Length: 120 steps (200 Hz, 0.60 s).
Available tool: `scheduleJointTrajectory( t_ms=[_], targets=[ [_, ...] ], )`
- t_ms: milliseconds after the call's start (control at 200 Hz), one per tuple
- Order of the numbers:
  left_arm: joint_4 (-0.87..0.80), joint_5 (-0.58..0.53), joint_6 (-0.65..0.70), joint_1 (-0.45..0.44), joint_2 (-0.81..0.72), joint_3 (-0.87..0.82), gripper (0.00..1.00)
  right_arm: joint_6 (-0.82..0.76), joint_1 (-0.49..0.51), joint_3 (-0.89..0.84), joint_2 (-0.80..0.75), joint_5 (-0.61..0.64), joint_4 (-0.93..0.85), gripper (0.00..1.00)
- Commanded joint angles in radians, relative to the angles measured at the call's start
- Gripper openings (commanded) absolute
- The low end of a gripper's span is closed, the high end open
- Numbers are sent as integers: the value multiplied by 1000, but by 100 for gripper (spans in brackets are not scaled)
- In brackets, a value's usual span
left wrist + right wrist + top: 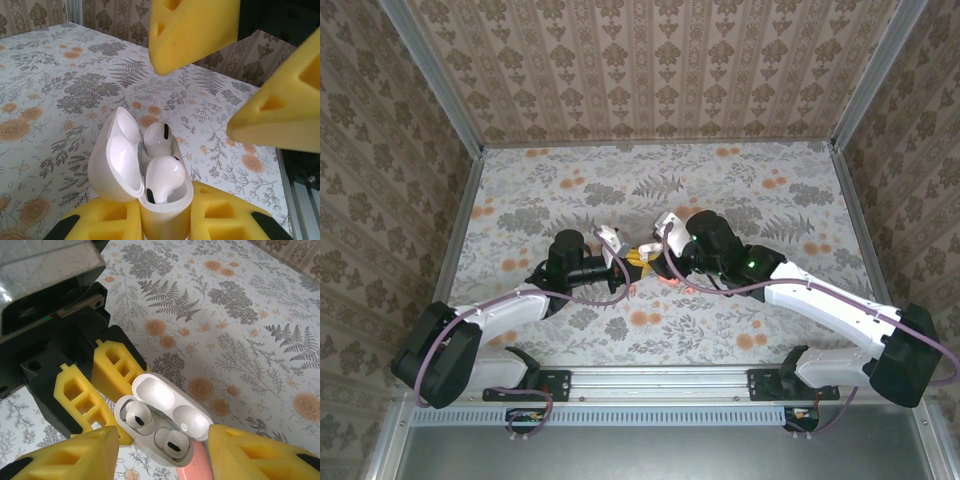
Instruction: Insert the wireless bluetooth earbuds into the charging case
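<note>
- Presently, we find the left gripper (165,222) clamped on the charging case (167,207), which it holds upright with the lid open.
- We note two white earbuds (162,177) seated in the case's wells.
- The right gripper (165,457) has its jaws apart on either side of the case and holds nothing.

No legible text, label, brand, number or sign anywhere, not even on the white charging case (167,212).
</note>
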Motion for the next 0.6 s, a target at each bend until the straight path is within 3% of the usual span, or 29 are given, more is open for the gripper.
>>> scheduleJointTrajectory(
  t_ms=[0, 300, 450, 595],
  targets=[
    [56, -2, 9, -3, -18, 1, 7, 102, -43, -10, -47, -96, 22, 51],
    [101, -5, 91, -12, -35, -50, 7, 473, -186, -67, -109, -345, 37, 44],
    [98, 27, 194, -36, -53, -75, 7, 487, -186, -106, -150, -366, 8, 44],
    [109, 78, 222, -43, -68, -85, 7, 445, -191, -216, -257, -318, 118, 54]
  ],
)
